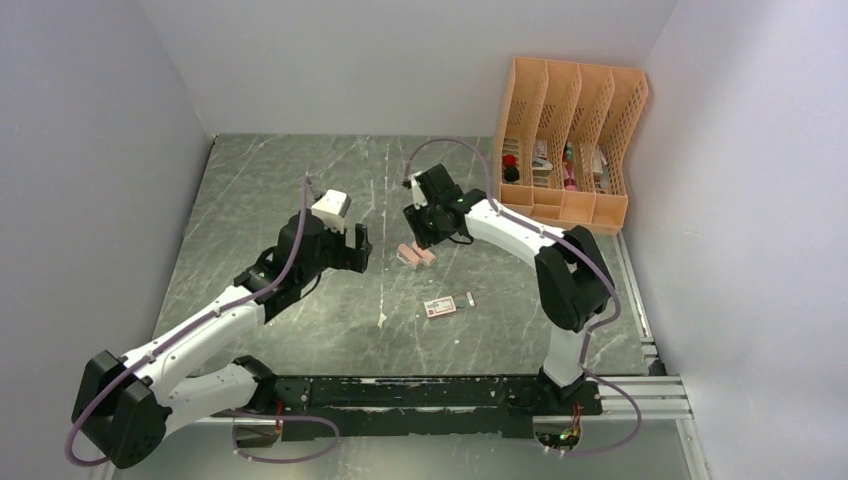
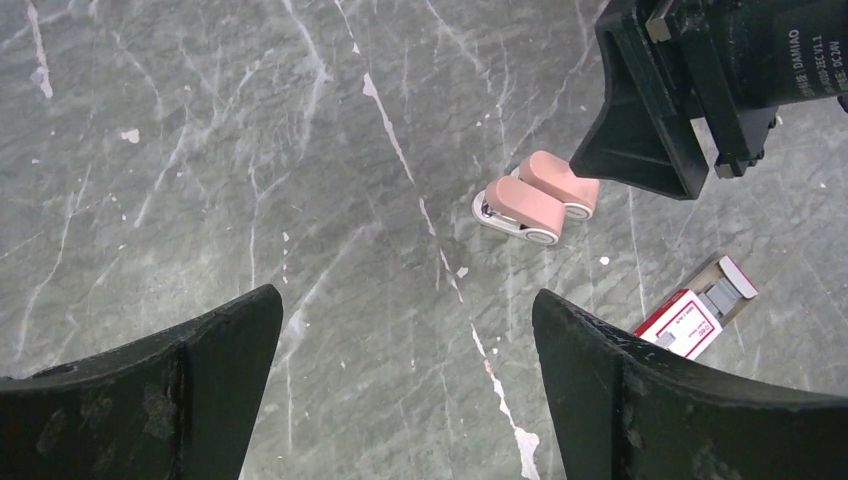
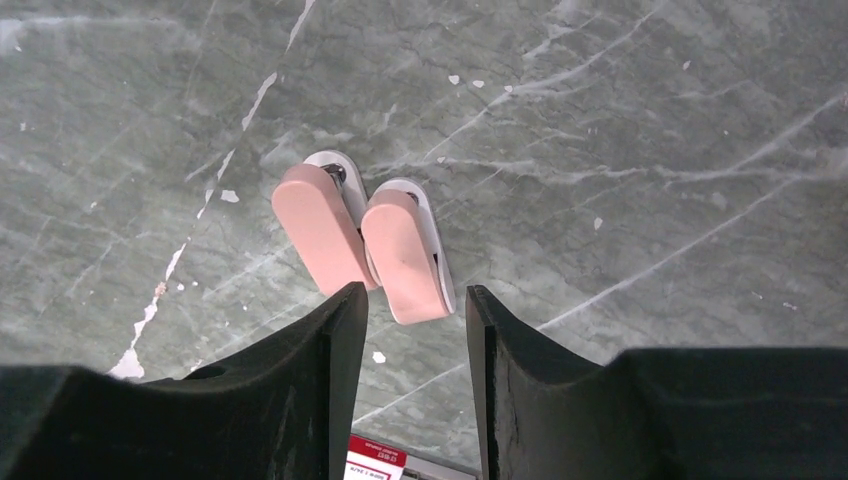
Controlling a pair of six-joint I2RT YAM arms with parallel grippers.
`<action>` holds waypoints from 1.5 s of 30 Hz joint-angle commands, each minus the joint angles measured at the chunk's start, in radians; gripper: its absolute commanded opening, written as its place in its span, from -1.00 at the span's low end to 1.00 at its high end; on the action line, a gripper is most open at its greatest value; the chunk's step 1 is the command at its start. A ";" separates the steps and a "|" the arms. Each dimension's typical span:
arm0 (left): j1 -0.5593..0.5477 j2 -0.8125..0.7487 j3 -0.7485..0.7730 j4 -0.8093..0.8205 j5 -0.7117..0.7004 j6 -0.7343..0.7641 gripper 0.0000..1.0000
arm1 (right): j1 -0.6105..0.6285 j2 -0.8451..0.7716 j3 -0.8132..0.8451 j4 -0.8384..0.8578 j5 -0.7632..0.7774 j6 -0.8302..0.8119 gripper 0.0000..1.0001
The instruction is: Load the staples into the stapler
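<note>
Hovering my right end effector [image 3: 412, 300], jaws partly parted and empty, above two salmon-pink mini staplers [image 3: 325, 228] on the grey marbled counter [image 3: 650, 150], I should centre on one body. The red-and-white cardboard staple box [image 2: 688, 322] lies just nearer; my left end effector [image 2: 405, 300] gapes wide, empty.

Staple box [image 3: 375, 462] cut by bottom edge, right wrist view. 1 stapler [image 2: 556, 181] part-hidden behind right gripper [image 3: 412, 300]. Organizer [image 1: 577, 209] contents unreadable.
</note>
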 commanded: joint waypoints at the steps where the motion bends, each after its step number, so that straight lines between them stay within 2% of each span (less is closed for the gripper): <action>1: 0.010 -0.005 0.024 -0.040 -0.019 0.001 1.00 | 0.004 0.046 0.059 -0.052 -0.032 -0.062 -0.07; 13: 0.015 -0.007 0.019 -0.034 -0.016 0.012 0.99 | 0.008 0.107 0.078 -0.070 -0.057 -0.069 -0.02; 31: 0.017 -0.003 0.015 -0.026 -0.012 0.014 0.99 | 0.010 0.139 0.080 -0.049 -0.028 -0.052 -0.22; 36: 0.018 -0.006 0.015 -0.021 -0.007 0.011 0.99 | 0.010 0.135 0.075 -0.052 -0.018 -0.036 -0.40; 41: 0.018 -0.010 0.015 -0.022 -0.006 0.012 0.99 | 0.008 0.101 0.070 -0.068 0.078 0.061 -0.65; 45: 0.018 -0.013 0.021 -0.027 -0.012 0.008 0.99 | 0.009 0.044 0.035 -0.081 0.212 0.264 -0.64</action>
